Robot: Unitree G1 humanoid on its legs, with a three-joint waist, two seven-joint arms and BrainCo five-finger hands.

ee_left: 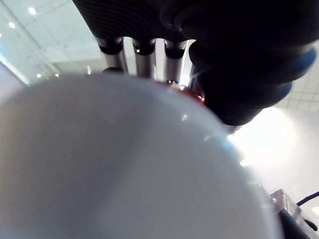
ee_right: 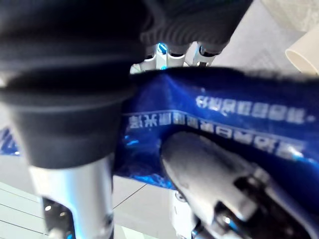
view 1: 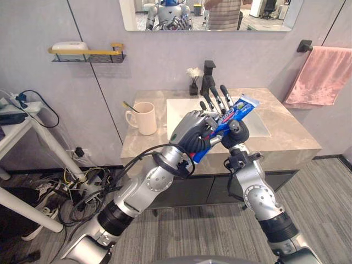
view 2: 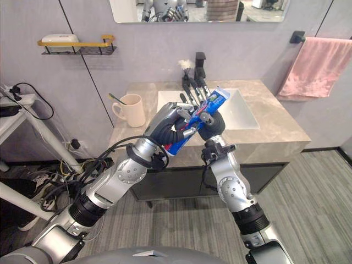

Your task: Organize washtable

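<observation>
In the head views, both arms are reaching up over the worktop's (view 1: 291, 140) front edge before the sink (view 1: 179, 110). The left hand (view 1: 190, 131) is curling round the lower end of a blue toothpaste tube (view 1: 240, 108). The right hand (view 1: 235, 128) is keeping its fingers (view 1: 215, 99) straight behind the tube while its thumb stands open in front of it. In the right wrist view, the tube is crossing right in front of that hand's fingers.

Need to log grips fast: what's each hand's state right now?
Left hand: closed around the blue plastic toothpaste tube, at its lower end.
Right hand: open around the same tube, just starting to close.
</observation>
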